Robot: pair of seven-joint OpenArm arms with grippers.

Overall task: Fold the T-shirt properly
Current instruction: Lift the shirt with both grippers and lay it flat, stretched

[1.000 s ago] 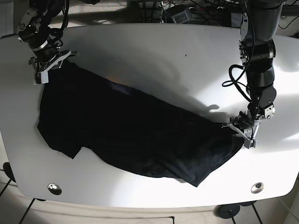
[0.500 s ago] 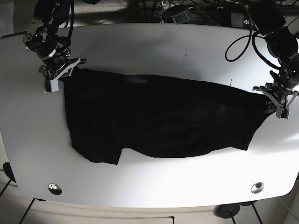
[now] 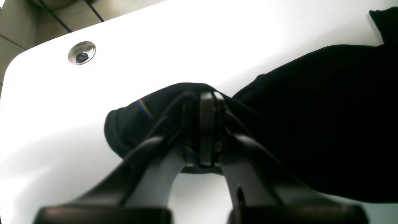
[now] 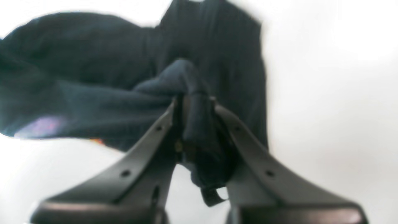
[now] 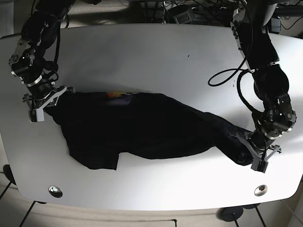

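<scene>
Left wrist view: left claw point(image 3: 206, 102) clamped narrow on a bunched fold of the black T-shirt point(image 3: 326, 124), cloth showing behind both fingertips. Beyond it, white surface point(image 3: 186, 46) in hard light, with a round metal fitting point(image 3: 81, 52) near the rounded corner. Bulk of the garment spread to the right side of frame, touching the surface.

Right wrist view: right claw point(image 4: 193, 102) closed tight on a thick wad of T-shirt point(image 4: 93, 77) fabric, a roll of cloth squeezed between the two fingers and hanging down between them. Rest of the dark cloth fanned out beyond and to the left, over the white surface point(image 4: 326, 93). Slightly blurred.

Base view: T-shirt point(image 5: 142, 127) stretched across the middle of the surface point(image 5: 156, 52), crumpled, running from the right claw point(image 5: 41, 105) at frame left down to the left claw point(image 5: 255, 150) at frame right, near the front edge. Sleeve or hem corner jutting toward the front on the left side.
</scene>
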